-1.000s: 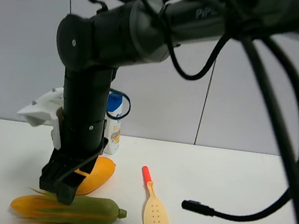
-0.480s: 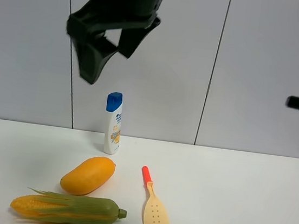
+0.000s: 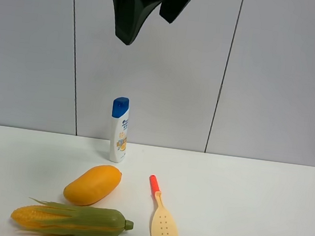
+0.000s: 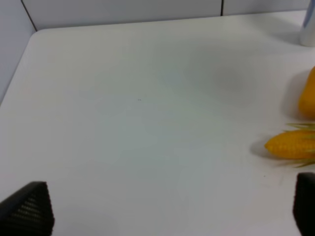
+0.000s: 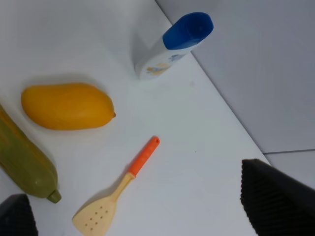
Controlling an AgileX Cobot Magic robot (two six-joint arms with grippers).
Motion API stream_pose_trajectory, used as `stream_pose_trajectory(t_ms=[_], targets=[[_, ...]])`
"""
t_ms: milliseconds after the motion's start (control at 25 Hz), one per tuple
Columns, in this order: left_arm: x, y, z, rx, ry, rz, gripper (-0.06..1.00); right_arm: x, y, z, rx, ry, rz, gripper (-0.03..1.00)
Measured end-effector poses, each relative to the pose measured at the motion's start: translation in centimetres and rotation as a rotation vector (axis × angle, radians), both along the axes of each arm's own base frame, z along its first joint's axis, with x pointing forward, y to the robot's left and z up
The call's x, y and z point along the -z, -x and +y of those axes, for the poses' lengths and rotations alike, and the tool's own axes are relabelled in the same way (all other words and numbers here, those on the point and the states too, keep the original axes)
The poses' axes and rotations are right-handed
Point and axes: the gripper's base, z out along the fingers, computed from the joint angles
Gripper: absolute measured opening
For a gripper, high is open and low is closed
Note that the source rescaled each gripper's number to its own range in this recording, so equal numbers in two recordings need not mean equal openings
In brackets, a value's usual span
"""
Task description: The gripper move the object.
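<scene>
Claw (image 3: 147, 30) spread, empty, high over counter (image 3: 249, 210); coming down w/o care could clip mango (image 3: 93, 185) just behind corn (image 3: 76, 221), or roll corn twd near edge.

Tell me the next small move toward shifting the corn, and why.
Probably lower the right gripper toward the corn: its fingers are spread and empty, high above the table, while the corn lies flat near the front edge, next to the mango.
</scene>
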Motion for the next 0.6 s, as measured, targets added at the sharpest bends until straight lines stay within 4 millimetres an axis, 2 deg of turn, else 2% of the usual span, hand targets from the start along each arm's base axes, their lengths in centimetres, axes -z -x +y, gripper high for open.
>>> stream_pose_trajectory(t_ms=[360,600], targets=[[0.0,0.0,0.0,0.0,0.0,0.0,1.0,-0.6,-0.4,-0.8,0.05,-0.007,-0.027,0.7],[0.0,0.0,0.0,0.0,0.0,0.0,1.0,-3.6,-1.1,-4.8,0.135,-0.068,-0.081,0.69]])
